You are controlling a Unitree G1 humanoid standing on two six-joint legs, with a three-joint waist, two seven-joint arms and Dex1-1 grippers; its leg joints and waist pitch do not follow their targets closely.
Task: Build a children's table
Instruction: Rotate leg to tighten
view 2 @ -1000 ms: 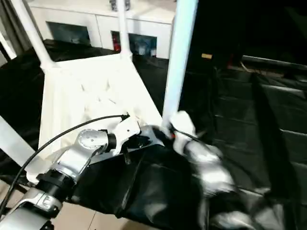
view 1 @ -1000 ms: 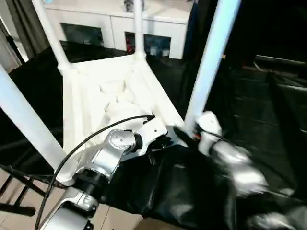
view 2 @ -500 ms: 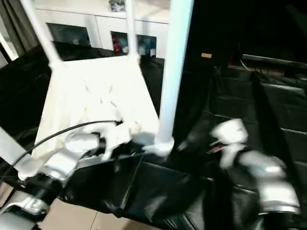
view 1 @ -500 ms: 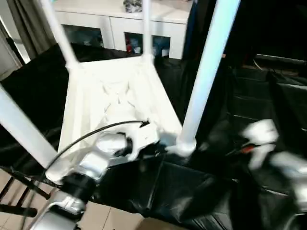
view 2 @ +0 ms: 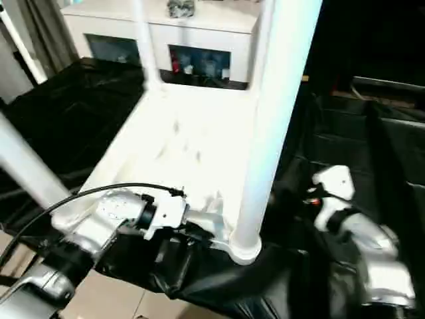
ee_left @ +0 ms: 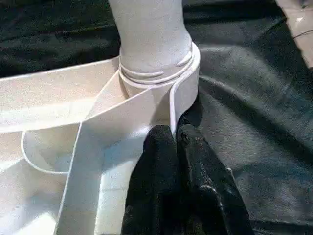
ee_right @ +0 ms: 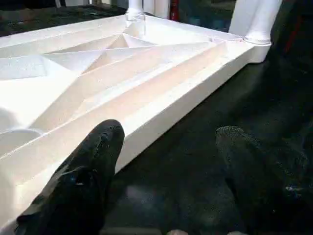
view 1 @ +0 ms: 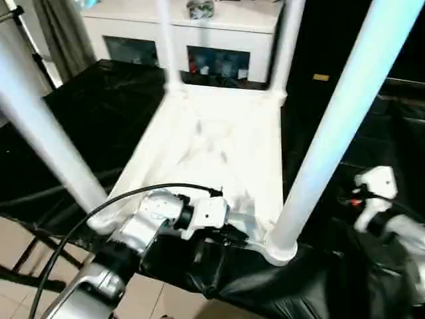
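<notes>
Children's table (view 1: 219, 143): white plastic, lying upside down on a black-draped surface (view 1: 99, 106), its ribbed underside facing up. Four white legs stand upright in the corner sockets: two far ones (view 1: 167, 46) by the cabinet, one near leg (view 1: 332, 139) on the robot's right side, one near leg (view 1: 40, 133) on its left.

Left gripper (ee_left: 177, 139): its two black fingers (ee_left: 159, 161) are pressed close together, pinching the thin raised rim (ee_left: 172, 110) of the tabletop. The near right corner socket (ee_left: 183, 73), with its leg seated in it, sits just beyond the fingertips. The ribbed inner face lies to one side of the fingers, black cloth to the other.

Right gripper (ee_right: 168, 134): fingers (ee_right: 98, 152) spread wide, holding nothing. The long side edge of the tabletop (ee_right: 161, 105) runs just beside one finger; bare black cloth lies between the two. A socketed leg (ee_right: 259, 19) stands well beyond the fingertips. From the head view this arm (view 1: 382, 199) hangs apart from the table, off its right side.

White cabinet (view 1: 192, 40) with glass doors: behind the table, well beyond both grippers.
</notes>
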